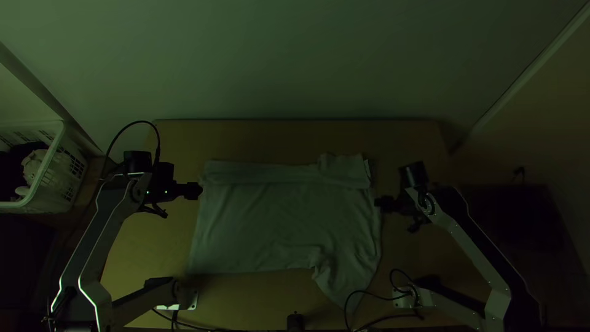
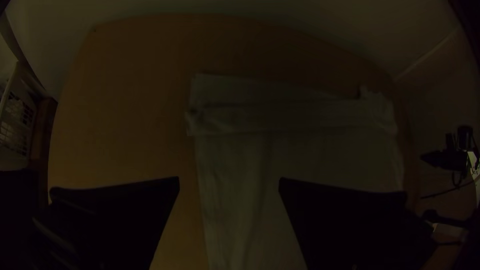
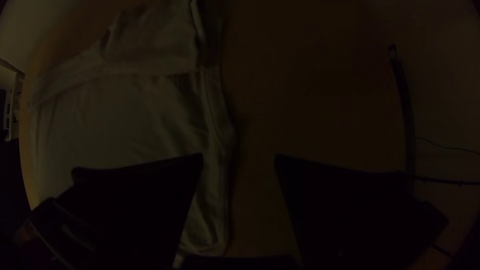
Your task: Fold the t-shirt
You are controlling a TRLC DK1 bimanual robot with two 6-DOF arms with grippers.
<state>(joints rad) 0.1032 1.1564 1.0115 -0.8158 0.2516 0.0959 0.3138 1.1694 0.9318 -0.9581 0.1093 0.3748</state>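
"Where does the t-shirt (image 1: 276,212) lie?"

"Across the middle of the table (image 1: 405,138), mostly spread, with a folded band (image 1: 264,173) along its side towards the table's far edge. One loose sleeve (image 1: 343,284) pokes towards the near edge, right of the middle."

"And the grippers?"

"Left gripper (image 2: 229,181) wide and empty by the cloth's left side; right gripper (image 3: 239,159) wide and empty too, by its right side. I'd call this lining up for the next fold."

"How would you do it well?"

"Pinch the band at both ends, all layers together, then lift low and bring both sides over evenly. Pull unevenly and it'll twist. I'd tuck that sleeve in before the near part gets folded, or it'll leave a lump."

"What's the surface like?"

"Pale wood, in dim light. A black cable (image 1: 376,292) loops by the near edge, close to the sleeve, so mind it doesn't snag."

"And around it?"

"A white basket (image 1: 55,186) past the left edge, cloth (image 1: 34,165) inside, and a pale wall (image 1: 295,61) beyond the far edge."
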